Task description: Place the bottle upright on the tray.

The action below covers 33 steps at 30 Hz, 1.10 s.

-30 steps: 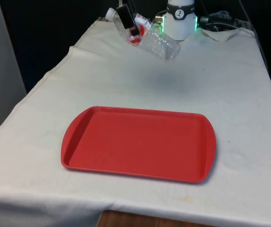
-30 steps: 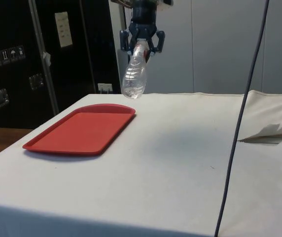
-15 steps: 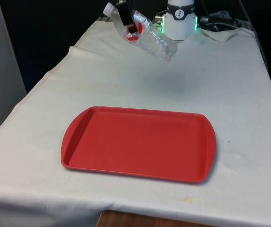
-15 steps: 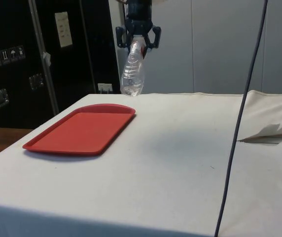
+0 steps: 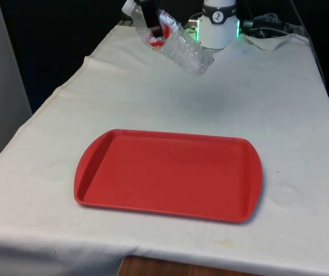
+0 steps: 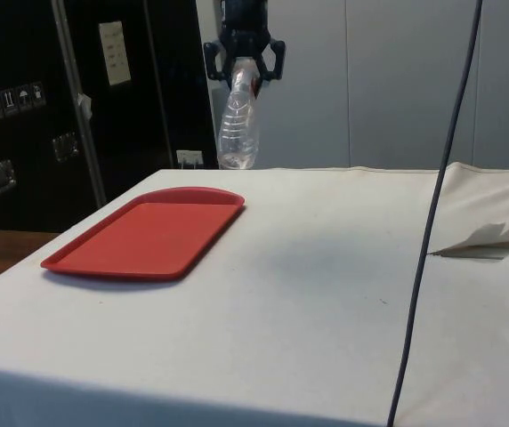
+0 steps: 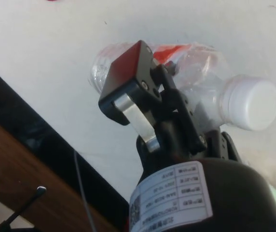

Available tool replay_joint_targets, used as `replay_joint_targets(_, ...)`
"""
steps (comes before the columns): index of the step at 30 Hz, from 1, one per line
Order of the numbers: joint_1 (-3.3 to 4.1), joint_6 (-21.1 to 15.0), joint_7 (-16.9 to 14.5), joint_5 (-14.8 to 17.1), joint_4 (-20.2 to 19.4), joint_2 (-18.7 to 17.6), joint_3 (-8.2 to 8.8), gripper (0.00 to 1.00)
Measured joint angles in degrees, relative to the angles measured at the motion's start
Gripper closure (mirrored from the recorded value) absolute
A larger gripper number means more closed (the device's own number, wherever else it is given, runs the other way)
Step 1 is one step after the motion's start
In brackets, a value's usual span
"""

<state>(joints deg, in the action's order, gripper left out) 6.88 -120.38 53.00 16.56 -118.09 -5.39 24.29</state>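
A clear plastic bottle [image 5: 183, 49] with a white cap and a red label hangs tilted in the air over the far end of the table. My gripper [image 5: 151, 20] is shut on its neck end, near the label. In the side view the bottle [image 6: 238, 124] hangs almost straight down from the gripper [image 6: 243, 64], well above the cloth. The wrist view has one finger [image 7: 128, 82] pressed across the bottle [image 7: 200, 77], whose white cap [image 7: 251, 104] sticks out to one side. The red tray [image 5: 168, 174] lies flat near the front of the table, bare, a good way from the bottle; the side view has the tray [image 6: 148, 233] too.
A crumpled fold of white cloth [image 6: 490, 236] lies at the side view's right. A thin dark cable [image 6: 432, 213] hangs down close to that camera. The robot's base [image 5: 219, 26] stands at the table's far end, just behind the bottle.
The gripper has risen a little and drifted to the front view's left with the bottle. In the side view the bottle now hangs closer to vertical.
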Motion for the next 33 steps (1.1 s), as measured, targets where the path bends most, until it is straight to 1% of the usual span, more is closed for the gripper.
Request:
replay_joint_targets(8, 0.0, -0.06, 0.4, -1.55, 0.63, 0.0, -0.63, 1.0)
replay_joint_targets(11, 0.0, -0.06, 0.97, -2.92, 1.2, 0.0, -1.15, 1.0)
replay_joint_targets(24, 0.06, -0.06, 2.29, -6.42, 2.58, -0.06, -2.35, 1.0)
replay_joint_targets(31, 0.06, -0.06, 2.98, -9.0, 3.61, -0.4, -3.21, 1.0)
replay_joint_targets(33, 0.06, -0.06, 2.98, -9.22, 3.78, -0.57, -3.32, 1.0)
